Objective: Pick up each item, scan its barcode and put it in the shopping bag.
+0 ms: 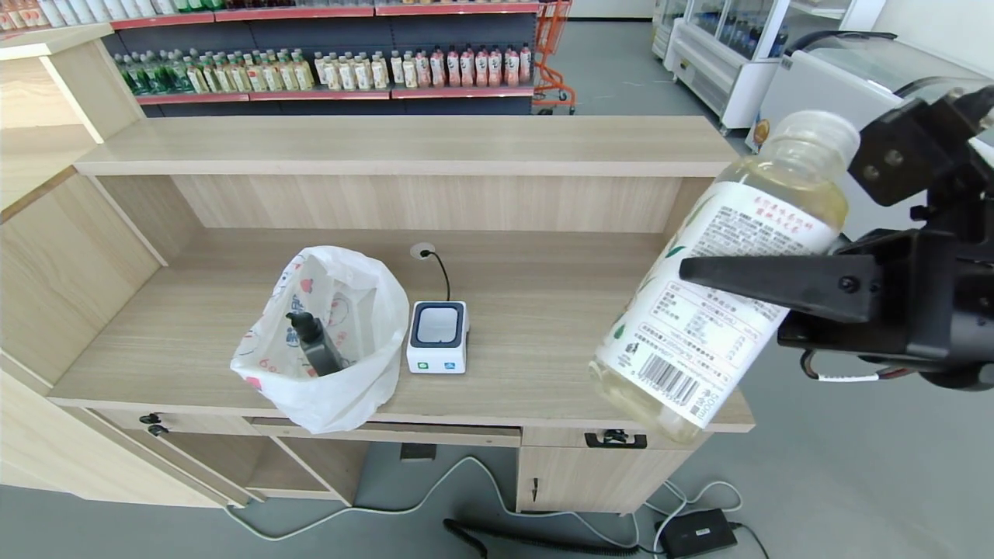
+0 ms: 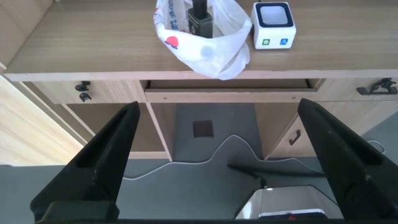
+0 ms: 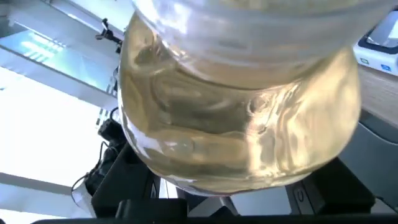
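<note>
You held the bottle clamped in your right tool, raised by the desk's right end; left tool gaped wide. Scanning looked next: its barcode needed to face the scanner beside the shopping bag.

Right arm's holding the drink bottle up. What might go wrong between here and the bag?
1. The bottle hangs tilted in the right end effector, near the counter's right end; a slip may send it to the floor.
2. Its barcode sits low by the base, away from the scanner, so the scan may miss.
3. The soft shopping bag overhangs the front edge and holds a pump bottle; a hard drop may topple it.
</note>
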Tool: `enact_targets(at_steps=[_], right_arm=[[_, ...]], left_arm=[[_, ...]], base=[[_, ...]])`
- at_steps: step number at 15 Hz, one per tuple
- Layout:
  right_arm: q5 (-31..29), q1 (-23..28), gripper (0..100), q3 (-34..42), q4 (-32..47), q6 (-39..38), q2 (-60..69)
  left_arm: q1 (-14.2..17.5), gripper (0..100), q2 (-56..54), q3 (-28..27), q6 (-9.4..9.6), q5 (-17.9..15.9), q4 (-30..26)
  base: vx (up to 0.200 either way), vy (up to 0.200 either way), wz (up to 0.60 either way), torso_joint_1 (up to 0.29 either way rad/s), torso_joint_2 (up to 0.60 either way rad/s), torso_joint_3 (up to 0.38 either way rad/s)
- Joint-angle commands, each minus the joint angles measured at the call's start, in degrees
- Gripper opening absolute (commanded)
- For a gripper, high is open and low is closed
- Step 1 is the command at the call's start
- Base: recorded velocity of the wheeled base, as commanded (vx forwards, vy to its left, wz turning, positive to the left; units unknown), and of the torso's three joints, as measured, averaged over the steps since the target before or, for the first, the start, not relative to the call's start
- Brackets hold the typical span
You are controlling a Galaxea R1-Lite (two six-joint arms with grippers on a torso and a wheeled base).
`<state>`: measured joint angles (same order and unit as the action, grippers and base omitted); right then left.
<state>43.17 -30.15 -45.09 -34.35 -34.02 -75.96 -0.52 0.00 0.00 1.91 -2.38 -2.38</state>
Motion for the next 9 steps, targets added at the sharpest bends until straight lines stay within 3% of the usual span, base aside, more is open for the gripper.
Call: enact_targets(at_steps=[1,9], right_arm=[[0.2,-2.6,0,-0.5,1.0,-1.5,3.7],[2.5,-6.5,0,-4.8,4.3,-6.3,6.5]], left_arm=[[0.0,100,0.0,0.0,0.02,0.0,0.0],[0.0,100,0.0,0.0,0.02,0.0,0.0]], base=[[0.0,0.0,0.0,0.0,0.0,0.0],[0.0,0.0,0.0,0.0,0.0,0.0]])
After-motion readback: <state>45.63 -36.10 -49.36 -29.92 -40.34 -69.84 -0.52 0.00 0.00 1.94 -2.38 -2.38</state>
